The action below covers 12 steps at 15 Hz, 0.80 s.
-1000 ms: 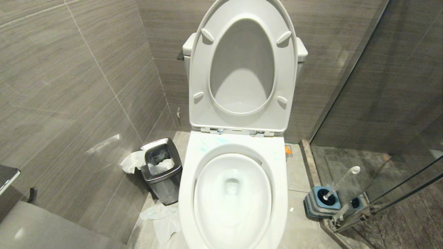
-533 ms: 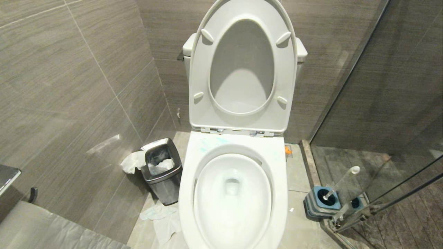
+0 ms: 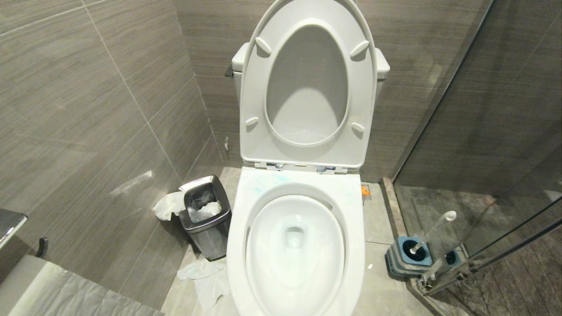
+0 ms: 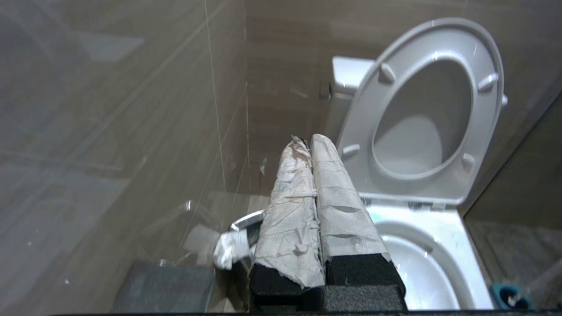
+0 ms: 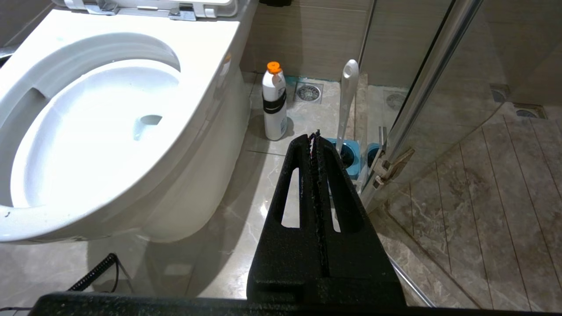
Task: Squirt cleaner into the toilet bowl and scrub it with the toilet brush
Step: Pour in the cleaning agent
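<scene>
The toilet bowl (image 3: 295, 245) filled the centre of the head view, seat and lid raised, with faint turquoise smears of cleaner (image 3: 263, 183) on its rim at 11 o'clock of the opening. At 9 o'clock of the bowl stood a steel waste bin (image 3: 205, 215). The toilet brush (image 3: 432, 231) leaned in its blue-topped holder (image 3: 410, 259) at 3 o'clock of the bowl, by the glass door. A white bottle (image 5: 274, 103) with an orange cap stood beside the bowl's base.

The left gripper (image 4: 311, 141), its paper-wrapped fingers pressed together and empty, pointed between bin and bowl. The right gripper (image 5: 314, 137), jaws together, hung with the brush just beyond its tips at 1 o'clock.

Against the earlier head frame, bowl, bin and brush had not shifted.
</scene>
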Motion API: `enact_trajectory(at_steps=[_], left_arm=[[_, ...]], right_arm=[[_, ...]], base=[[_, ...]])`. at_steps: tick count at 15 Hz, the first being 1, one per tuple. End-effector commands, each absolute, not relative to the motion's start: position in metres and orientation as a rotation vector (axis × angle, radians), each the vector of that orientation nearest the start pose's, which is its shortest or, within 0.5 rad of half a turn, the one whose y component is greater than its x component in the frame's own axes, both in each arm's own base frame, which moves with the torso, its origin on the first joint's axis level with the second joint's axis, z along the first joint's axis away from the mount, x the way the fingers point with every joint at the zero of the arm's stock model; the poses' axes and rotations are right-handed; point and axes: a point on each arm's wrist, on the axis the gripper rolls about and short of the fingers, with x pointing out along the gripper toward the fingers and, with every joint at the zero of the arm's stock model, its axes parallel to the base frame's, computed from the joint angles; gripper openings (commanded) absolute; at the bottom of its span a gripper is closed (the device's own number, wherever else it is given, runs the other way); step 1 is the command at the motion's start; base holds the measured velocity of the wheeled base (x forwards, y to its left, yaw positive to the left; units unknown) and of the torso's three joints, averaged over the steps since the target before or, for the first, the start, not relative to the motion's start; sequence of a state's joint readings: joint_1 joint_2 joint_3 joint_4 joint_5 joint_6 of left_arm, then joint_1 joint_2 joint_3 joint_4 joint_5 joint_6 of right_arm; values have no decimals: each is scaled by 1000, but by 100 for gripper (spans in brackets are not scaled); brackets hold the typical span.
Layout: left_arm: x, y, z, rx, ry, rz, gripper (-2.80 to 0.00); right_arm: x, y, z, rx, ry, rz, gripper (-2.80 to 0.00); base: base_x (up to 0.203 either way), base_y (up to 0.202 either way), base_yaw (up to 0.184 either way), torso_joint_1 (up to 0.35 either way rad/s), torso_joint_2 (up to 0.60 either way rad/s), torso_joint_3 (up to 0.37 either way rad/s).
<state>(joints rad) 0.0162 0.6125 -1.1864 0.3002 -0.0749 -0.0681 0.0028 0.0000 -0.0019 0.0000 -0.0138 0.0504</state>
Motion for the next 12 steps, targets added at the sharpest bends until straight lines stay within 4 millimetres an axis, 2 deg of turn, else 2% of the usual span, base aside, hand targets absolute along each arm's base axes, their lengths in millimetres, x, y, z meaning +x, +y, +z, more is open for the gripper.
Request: enact_trajectory(at_steps=[1, 7, 12], left_arm=[[-72, -3, 314, -31, -293, -70, -280], [-93, -3, 246, 29, -292, -80, -280], [-96, -2, 200, 83, -281, -70, -280]], right_arm=[[-23, 0, 76, 51, -2, -11, -280], [-23, 0, 76, 51, -2, -11, -280], [-23, 0, 76, 51, -2, -11, -280]], base=[[0, 0, 0, 0, 0, 0], [0, 0, 0, 0, 0, 0], [0, 0, 0, 0, 0, 0]])
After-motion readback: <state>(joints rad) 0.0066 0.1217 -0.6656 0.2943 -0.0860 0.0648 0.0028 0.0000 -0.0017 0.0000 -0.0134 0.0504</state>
